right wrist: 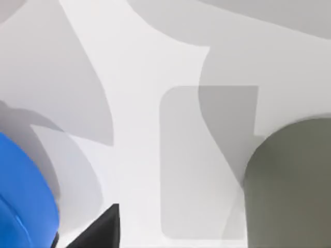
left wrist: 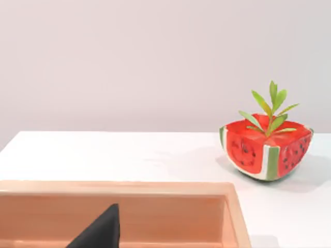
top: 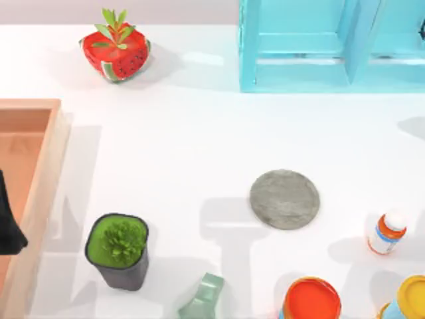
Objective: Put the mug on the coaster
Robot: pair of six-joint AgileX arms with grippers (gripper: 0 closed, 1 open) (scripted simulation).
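Bottle (top: 202, 299) sits at the near edge of the table in the top view, whether the mug is tilted or held aloft hard to say, between the succulent pot (top: 118, 250) and the orange-lidded can (top: 311, 300). Coaster (top: 285, 199) lies bare, apart from the mug, up and to the bottle's right. Step looks like approach, mug not yet placed. Right gripper's grip state: cannot tell; right wrist view shows the mug's grey-green side (right wrist: 289, 186) close by. Left gripper (top: 8, 226) is parked over the wooden tray (top: 46, 166), state unclear. Next: grasp the mug, carry it over the disc, lower it upright.
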